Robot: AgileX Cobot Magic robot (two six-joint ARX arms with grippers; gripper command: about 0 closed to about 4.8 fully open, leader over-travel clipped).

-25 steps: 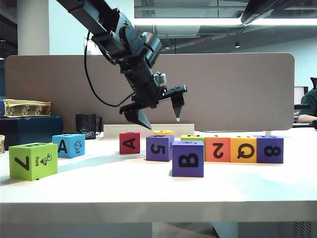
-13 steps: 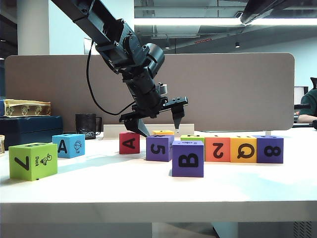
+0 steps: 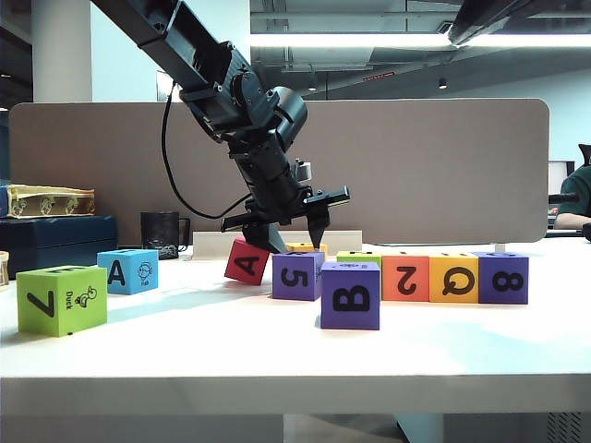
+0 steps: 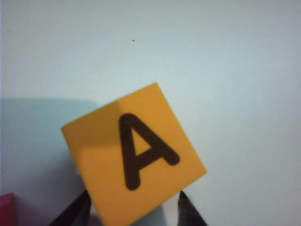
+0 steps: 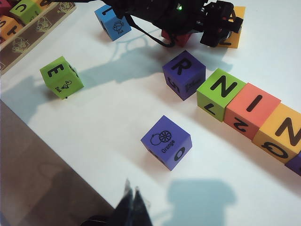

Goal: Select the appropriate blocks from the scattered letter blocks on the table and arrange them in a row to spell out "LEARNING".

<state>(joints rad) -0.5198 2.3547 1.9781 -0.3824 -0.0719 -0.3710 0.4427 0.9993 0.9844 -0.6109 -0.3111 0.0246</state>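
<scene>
With the left tool (image 4: 134, 207) half-closed astride the yellow A block (image 4: 134, 157) near the worktop's (image 3: 277, 355) back edge, I judged squaring it before clamping wise; the right tool (image 5: 132, 207), pinched together, hovered over the front edge.

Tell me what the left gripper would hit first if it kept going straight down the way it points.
The left gripper points down at the yellow block marked A, which sits between its fingers, but one finger is already pressing on the red block beside it, so it would meet that red block first.
</scene>
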